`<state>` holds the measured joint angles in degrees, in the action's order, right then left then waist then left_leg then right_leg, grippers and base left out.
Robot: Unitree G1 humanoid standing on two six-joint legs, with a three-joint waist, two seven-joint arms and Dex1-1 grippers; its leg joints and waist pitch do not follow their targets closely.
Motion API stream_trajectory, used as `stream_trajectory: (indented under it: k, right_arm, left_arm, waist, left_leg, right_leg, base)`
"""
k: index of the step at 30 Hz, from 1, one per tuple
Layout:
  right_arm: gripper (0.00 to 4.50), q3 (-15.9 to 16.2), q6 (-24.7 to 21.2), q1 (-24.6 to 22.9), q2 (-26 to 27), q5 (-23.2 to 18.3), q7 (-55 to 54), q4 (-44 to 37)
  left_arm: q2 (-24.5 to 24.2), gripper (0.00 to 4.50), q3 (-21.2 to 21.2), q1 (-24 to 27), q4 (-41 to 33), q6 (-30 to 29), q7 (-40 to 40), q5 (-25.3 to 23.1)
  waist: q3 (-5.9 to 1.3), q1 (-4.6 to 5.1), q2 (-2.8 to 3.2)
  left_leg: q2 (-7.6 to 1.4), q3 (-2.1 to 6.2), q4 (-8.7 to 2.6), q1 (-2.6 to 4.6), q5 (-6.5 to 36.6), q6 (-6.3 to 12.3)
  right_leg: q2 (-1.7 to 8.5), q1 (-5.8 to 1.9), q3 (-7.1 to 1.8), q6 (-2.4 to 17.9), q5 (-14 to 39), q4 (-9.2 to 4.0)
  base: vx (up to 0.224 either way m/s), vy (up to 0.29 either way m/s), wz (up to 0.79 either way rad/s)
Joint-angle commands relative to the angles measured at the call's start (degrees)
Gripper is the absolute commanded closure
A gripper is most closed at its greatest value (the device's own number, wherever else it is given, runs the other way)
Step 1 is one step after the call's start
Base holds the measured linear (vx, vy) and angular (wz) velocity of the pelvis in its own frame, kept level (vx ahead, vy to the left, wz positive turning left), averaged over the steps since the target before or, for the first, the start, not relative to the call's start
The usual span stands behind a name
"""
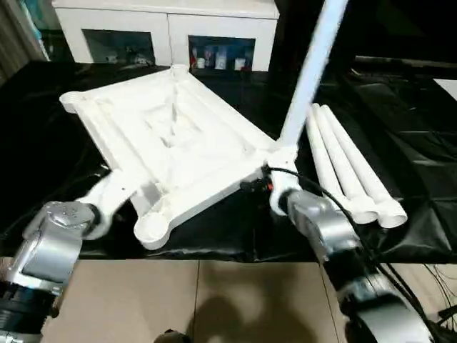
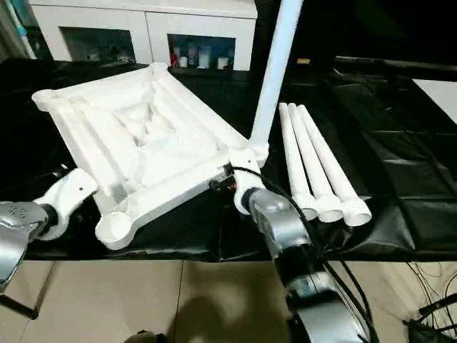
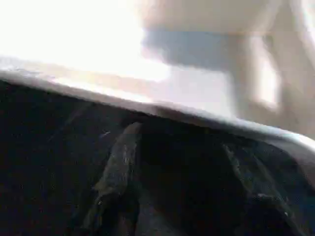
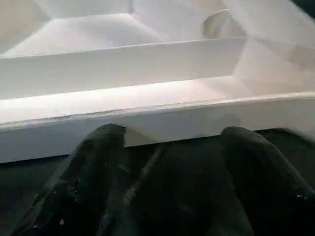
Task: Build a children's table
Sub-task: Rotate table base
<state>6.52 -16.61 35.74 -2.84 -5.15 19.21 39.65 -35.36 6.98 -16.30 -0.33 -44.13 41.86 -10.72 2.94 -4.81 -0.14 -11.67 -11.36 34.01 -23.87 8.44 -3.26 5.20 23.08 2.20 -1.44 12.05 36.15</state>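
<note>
Three loose legs (image 1: 353, 171) on black cloth (image 1: 400, 114), white cabinet (image 1: 168, 25) behind, right gripper (image 4: 167, 142) spread, left gripper partly open

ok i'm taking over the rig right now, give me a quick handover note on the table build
Left claw: arm reaches under the tabletop's near-left edge; it's partly open.
Right claw: open, empty, fingers just short of the tabletop's near edge, by the fitted corner.
Tabletop lies underside up on the black cloth.
Done: one leg stands in the near-right corner socket.
Left: three loose legs lie side by side right of the tabletop; three corner sockets are unfilled.
</note>
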Motion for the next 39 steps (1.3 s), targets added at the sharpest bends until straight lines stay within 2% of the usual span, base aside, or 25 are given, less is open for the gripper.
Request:
stream_trajectory:
  k: [1, 4, 6, 8, 13, 15, 18, 19, 20, 21, 22, 23, 24, 25, 26, 27, 29, 30, 31, 32, 35, 36, 37, 38, 39]
  right_arm:
    - [0.95, -0.4, 1.9, 1.4, 1.0, -1.4, 1.6, 1.3]
    - [0.95, -0.7, 3.0, 2.1, 1.7, -1.8, 2.9, 2.8]
    - [0.95, -0.6, 4.3, 2.8, 2.3, -1.6, 3.8, 4.6]
    - [0.95, -0.6, 4.6, 3.1, 2.3, -1.3, 3.6, 5.1]
    - [0.95, -1.3, 6.0, 3.5, 1.5, -0.8, 1.1, 4.0]
    - [0.95, -2.0, 6.0, 2.8, 0.0, -0.3, 0.3, 2.0]
    - [0.95, -3.2, 2.5, -0.4, -2.7, 0.2, -1.4, -6.2]
    - [0.95, -3.2, 2.5, -0.4, -2.7, 0.2, -1.4, -6.2]
    - [0.95, -3.2, 2.5, -0.4, -2.7, 0.2, -1.4, -6.2]
    - [0.95, -3.9, -0.8, -3.0, -4.6, 1.0, -2.8, -13.2]
    - [0.95, -4.3, -1.8, -3.7, -5.0, 1.3, -3.2, -15.2]
    - [0.95, -4.9, -3.0, -4.4, -5.4, 1.3, -3.6, -17.2]
    - [0.95, -5.5, -3.9, -4.9, -5.6, 1.2, -3.9, -18.7]
    - [0.95, -5.5, -3.9, -4.9, -5.6, 1.2, -3.9, -18.7]
    - [0.95, -6.2, -5.4, -5.7, -6.0, 1.6, -5.1, -21.3]
    - [0.95, -6.5, -5.9, -6.0, -6.2, 1.9, -5.7, -22.3]
    - [0.95, -6.9, -6.7, -6.4, -6.4, 1.9, -6.8, -23.7]
    - [0.95, -7.4, -7.3, -6.7, -6.4, 1.7, -7.8, -24.4]
    - [0.95, -7.5, -7.4, -6.7, -6.5, 1.7, -7.9, -24.5]
    - [0.95, -7.6, -9.3, -7.5, -6.4, 1.8, -8.7, -26.6]
    - [0.95, -7.6, -10.9, -8.3, -6.5, 2.0, -9.2, -28.6]
    - [0.95, -7.4, -12.4, -9.0, -6.6, 2.1, -9.6, -30.5]
    - [0.95, -7.3, -15.3, -9.5, -6.8, 2.5, -9.8, -32.7]
    - [0.95, -7.3, -15.3, -9.5, -6.8, 2.5, -9.8, -32.7]
    - [0.95, -7.7, -20.1, -9.2, -7.1, 2.5, -10.2, -34.9]
  left_arm:
    - [1.0, 2.28, 2.0, 0.6, -1.6, -0.6, 2.0, 2.3]
    - [1.8, 2.28, 2.3, 0.5, -2.5, -0.4, 2.2, 4.1]
    - [3.4, 2.28, 2.7, 0.5, -3.7, 0.1, 3.3, 6.6]
    - [4.3, 2.28, 3.0, 0.5, -3.8, 0.5, 3.5, 7.2]
    - [8.6, 2.28, 3.9, -1.1, -0.7, 4.3, 1.7, 6.5]
    - [12.4, 2.28, 4.4, -3.1, 3.3, 7.5, 0.5, 6.6]
    - [17.0, 2.28, 5.9, -8.1, 13.9, 16.0, -3.5, 4.9]
    - [17.0, 2.28, 5.9, -8.1, 13.9, 16.0, -3.5, 4.9]
    - [17.0, 2.28, 5.9, -8.1, 13.9, 16.0, -3.5, 4.9]
    - [19.2, 2.28, 6.2, -13.2, 23.0, 22.2, -7.0, 3.2]
    - [19.7, 2.28, 6.2, -15.1, 26.2, 24.3, -8.2, 2.7]
    - [20.3, 2.28, 6.1, -17.4, 29.7, 26.0, -9.8, 2.3]
    - [20.8, 2.28, 5.8, -19.1, 32.4, 27.1, -11.0, 2.1]
    - [20.8, 2.28, 5.8, -19.1, 32.4, 27.1, -11.0, 2.1]
    - [22.2, 2.28, 5.0, -22.9, 38.0, 30.3, -13.2, 1.8]
    - [22.8, 2.28, 4.7, -24.7, 40.7, 32.2, -14.1, 1.7]
    - [23.4, 2.28, 4.9, -27.7, 45.5, 35.3, -16.9, 0.3]
    - [24.1, 2.28, 4.6, -29.7, 49.0, 38.0, -18.2, 0.1]
    - [24.2, 2.28, 4.6, -30.0, 49.5, 38.4, -18.4, 0.1]
    - [25.0, 2.28, 4.0, -32.0, 53.6, 42.4, -20.3, 1.0]
    - [26.4, 2.28, 1.6, -32.4, 54.1, 45.0, -20.2, 4.0]
    - [27.4, 2.28, -0.7, -32.6, 54.2, 46.9, -19.7, 6.5]
    - [28.1, 2.28, -2.5, -32.2, 53.6, 48.5, -19.4, 8.6]
    - [28.1, 2.28, -2.5, -32.2, 53.6, 48.5, -19.4, 8.6]
    - [28.3, 2.28, -4.3, -30.3, 50.1, 48.5, -20.3, 10.2]
  waist:
    - [-3.95, 0.34, 1.52]
    - [-4.11, 0.43, 1.50]
    - [-4.09, 0.45, 1.51]
    - [-4.06, 0.37, 1.46]
    - [-4.13, 0.47, 1.30]
    - [-4.18, 0.50, 1.14]
    - [-4.44, 0.04, 0.92]
    - [-4.32, -0.06, 0.88]
    - [-4.50, -0.10, 0.85]
    - [-4.22, -0.10, 1.07]
    - [-4.38, -0.13, 1.57]
    - [-4.41, -0.05, 1.27]
    - [-4.51, 0.05, 1.71]
    - [-4.64, 0.20, 1.42]
    - [-4.55, 0.27, 2.65]
    - [-4.44, 0.45, 2.21]
    - [-4.55, 0.41, 2.33]
    - [-4.45, 0.62, 2.33]
    - [-4.55, 0.78, 2.22]
    - [-4.57, 0.78, 2.27]
    - [-4.76, 0.82, 2.25]
    - [-4.78, 0.87, 2.49]
    - [-4.92, 0.99, 2.39]
    - [-4.89, 0.89, 2.49]
    - [-4.89, 1.09, 2.05]
  left_leg:
    - [-1.16, 1.04, -4.59, 2.65, 17.0, -4.07]
    - [-1.08, 0.93, -4.43, 2.64, 15.5, -3.51]
    - [-1.13, 0.95, -4.45, 2.68, 15.8, -3.49]
    - [-1.12, 0.90, -4.42, 2.70, 15.8, -3.54]
    - [-1.08, 0.86, -4.33, 2.56, 14.6, -3.21]
    - [-0.98, 0.71, -4.17, 2.61, 13.8, -2.91]
    - [-0.98, 0.78, -3.91, 2.54, 11.6, -1.93]
    - [-0.81, 0.75, -3.92, 2.45, 11.5, -1.71]
    - [-0.90, 0.79, -3.84, 2.49, 11.5, -1.74]
    - [-0.74, 0.70, -3.90, 2.58, 11.7, -1.63]
    - [-0.80, 0.82, -3.89, 2.95, 12.7, -2.17]
    - [-0.75, 0.95, -3.92, 2.62, 12.5, -2.34]
    - [-0.71, 1.04, -4.03, 2.62, 13.2, -2.92]
    - [-0.73, 1.15, -3.97, 2.52, 13.3, -3.08]
    - [-0.59, 1.26, -3.91, 2.47, 13.5, -3.29]
    - [-0.58, 1.14, -3.86, 2.69, 15.0, -3.32]
    - [-0.57, 1.16, -3.77, 2.64, 15.2, -2.98]
    - [-0.53, 1.18, -3.81, 2.36, 14.9, -2.55]
    - [-0.43, 1.06, -3.62, 2.35, 14.3, -1.95]
    - [-0.37, 1.15, -3.57, 2.26, 13.7, -1.62]
    - [-0.44, 1.05, -3.31, 1.90, 10.3, 0.19]
    - [-0.33, 0.98, -3.14, 1.86, 9.5, 0.94]
    - [-0.49, 1.04, -3.15, 1.82, 9.1, 1.62]
    - [-0.47, 1.04, -3.11, 1.88, 8.7, 1.89]
    - [-0.51, 1.00, -3.13, 1.77, 8.7, 2.46]
  right_leg:
    - [1.92, -1.40, -1.64, 11.5, 3.6, -3.80]
    - [1.75, -1.56, -1.55, 12.0, 1.3, -3.50]
    - [1.82, -1.57, -1.53, 12.3, 1.6, -3.54]
    - [1.79, -1.59, -1.54, 12.5, 1.8, -3.59]
    - [1.80, -1.83, -1.54, 12.0, 1.3, -3.67]
    - [1.68, -1.88, -1.58, 12.0, 0.2, -3.76]
    - [1.75, -2.22, -1.63, 11.0, -2.5, -3.57]
    - [1.62, -2.18, -1.61, 10.6, -2.3, -3.78]
    - [1.80, -2.26, -1.59, 10.7, -2.5, -3.59]
    - [1.44, -2.00, -1.60, 10.0, -1.6, -4.21]
    - [1.47, -1.99, -1.65, 9.7, -1.8, -4.23]
    - [1.52, -2.36, -1.61, 9.5, -1.9, -4.07]
    - [1.57, -2.41, -1.51, 9.2, -1.6, -4.14]
    - [1.76, -2.62, -1.44, 9.7, -1.4, -3.93]
    - [1.75, -2.49, -1.44, 9.9, -1.1, -3.87]
    - [1.67, -2.35, -1.52, 9.9, 0.4, -4.43]
    - [1.90, -2.51, -1.52, 10.3, 1.4, -4.42]
    - [1.95, -2.58, -1.48, 10.4, 1.9, -4.49]
    - [1.90, -2.57, -1.50, 10.5, 1.9, -4.65]
    - [1.90, -2.73, -1.49, 10.7, 1.6, -4.61]
    - [2.04, -2.96, -1.39, 12.2, -1.8, -4.22]
    - [1.95, -2.99, -1.33, 12.9, -2.9, -4.17]
    - [2.01, -3.03, -1.26, 13.5, -3.8, -3.98]
    - [1.94, -3.06, -1.21, 13.8, -4.1, -3.94]
    - [1.93, -3.07, -1.20, 14.2, -4.4, -3.91]
  base:
    - [0.000, 0.000, 0.00]
    - [0.000, 0.000, 0.00]
    - [0.000, 0.000, 0.00]
    - [0.000, 0.000, 0.00]
    - [0.000, 0.000, 0.00]
    - [0.000, 0.000, 0.00]
    - [0.000, 0.000, 0.00]
    - [0.000, 0.000, 0.00]
    - [0.000, 0.000, 0.00]
    - [0.000, 0.000, 0.00]
    - [0.000, 0.000, 0.00]
    - [0.000, 0.000, 0.00]
    - [0.000, 0.000, 0.00]
    - [0.000, 0.000, 0.00]
    - [0.000, 0.000, 0.00]
    - [0.000, 0.000, 0.00]
    - [0.000, 0.000, 0.00]
    - [0.000, 0.000, 0.00]
    - [0.000, 0.000, 0.00]
    - [0.000, 0.000, 0.00]
    - [0.000, 0.000, 0.00]
    - [0.000, 0.000, 0.00]
    - [0.000, 0.000, 0.00]
    - [0.000, 0.000, 0.00]
    - [0.000, 0.000, 0.00]
